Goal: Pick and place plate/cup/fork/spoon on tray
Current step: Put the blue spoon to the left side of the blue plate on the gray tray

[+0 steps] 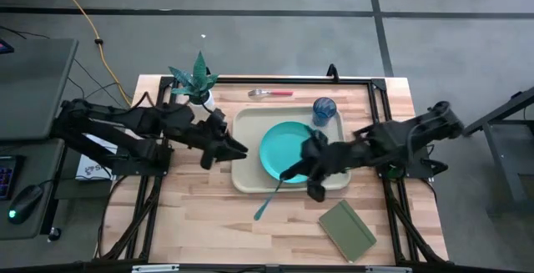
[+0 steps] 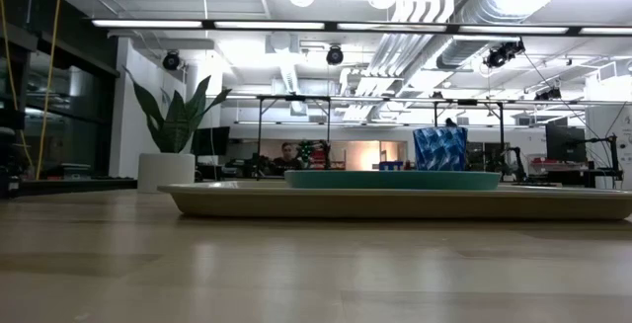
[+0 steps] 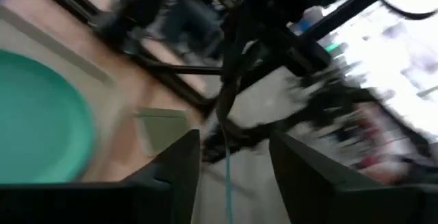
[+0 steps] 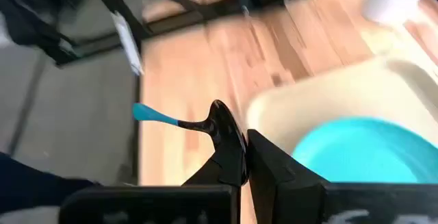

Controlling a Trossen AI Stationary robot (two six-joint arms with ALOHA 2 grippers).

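The tray (image 1: pixel 250 131) lies mid-table with the turquoise plate (image 1: pixel 288 149) and the blue cup (image 1: pixel 324 108) on it; all three also show in the low view, the tray (image 2: pixel 247 201), the plate (image 2: pixel 390 179) and the cup (image 2: pixel 439 149). The fork (image 1: pixel 271 93) lies on the table beyond the tray's far rim. My right gripper (image 1: pixel 294 173) is over the tray's near rim, shut on the spoon (image 1: pixel 269 199). My left gripper (image 1: pixel 240 149) is open and empty over the tray's left rim. My right gripper pinches the spoon's bowl end (image 4: pixel 222 129) between its two fingers (image 4: pixel 267 166). The light blue handle (image 4: pixel 154 114) sticks out free to one side. In the high view the handle slants from the fingers toward the table's near edge, its free end (image 1: pixel 258 215) past the tray.
A dark green notebook (image 1: pixel 346 230) lies at the near right. A potted plant (image 1: pixel 198 79) stands at the far left corner. Black frame rails run along the table's edges. Bare wood shows near the front edge.
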